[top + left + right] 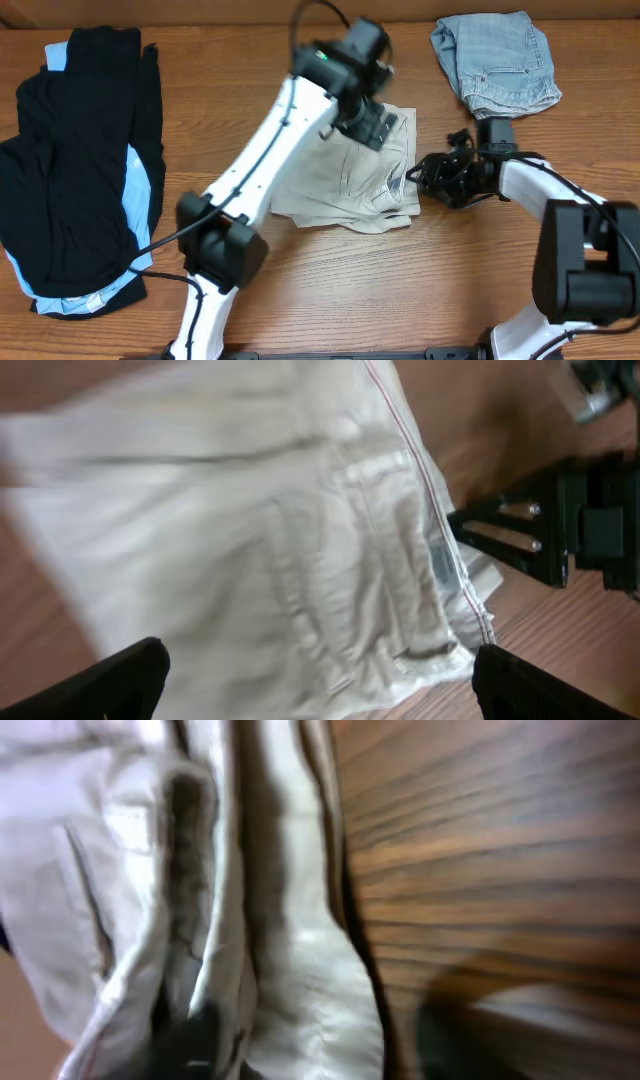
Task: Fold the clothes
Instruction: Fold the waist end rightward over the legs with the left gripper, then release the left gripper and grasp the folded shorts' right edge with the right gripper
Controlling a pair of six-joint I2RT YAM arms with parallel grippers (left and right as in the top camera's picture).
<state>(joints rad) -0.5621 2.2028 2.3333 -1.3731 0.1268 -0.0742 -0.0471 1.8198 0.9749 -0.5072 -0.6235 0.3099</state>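
Table (330,290) | left jaws wide apart over shorts (340,190) | right jaws at edge

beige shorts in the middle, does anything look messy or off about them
Yes. The beige shorts are not lying flat: their lower right corner is bunched up, with layered edges sticking out unevenly, close to the right gripper. The denim shorts at the back right of the table are folded.
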